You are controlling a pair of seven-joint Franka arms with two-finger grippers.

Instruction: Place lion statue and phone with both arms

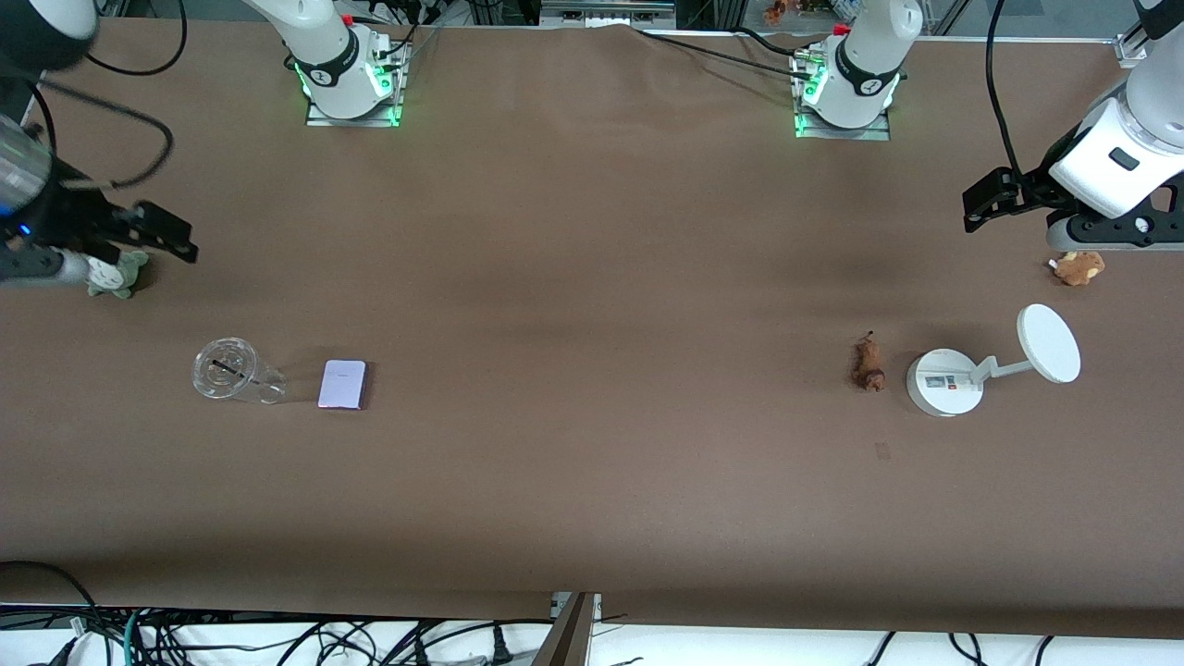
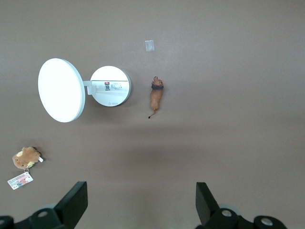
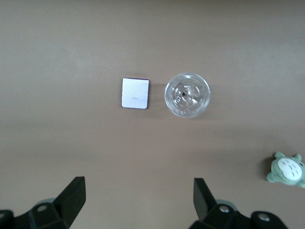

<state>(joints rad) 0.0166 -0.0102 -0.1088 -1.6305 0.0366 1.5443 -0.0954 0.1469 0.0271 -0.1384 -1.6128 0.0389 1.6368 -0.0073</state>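
Note:
The lion statue [image 1: 868, 363], small and orange-brown with a darker head, lies on the brown table toward the left arm's end, beside a white stand. It also shows in the left wrist view [image 2: 156, 94]. The phone [image 1: 343, 384], flat and pale lavender, lies toward the right arm's end beside a clear glass; it also shows in the right wrist view [image 3: 135, 93]. My left gripper [image 1: 982, 202] [image 2: 141, 200] is open and empty, high over the table's left-arm end. My right gripper [image 1: 171, 236] [image 3: 139, 198] is open and empty, high over the right-arm end.
A white round-based stand [image 1: 943, 382] with a disc [image 1: 1048, 343] stands beside the lion. A brown plush [image 1: 1079, 267] lies under the left arm. A clear glass [image 1: 231, 372] stands beside the phone. A grey-green plush [image 1: 118, 275] lies under the right gripper.

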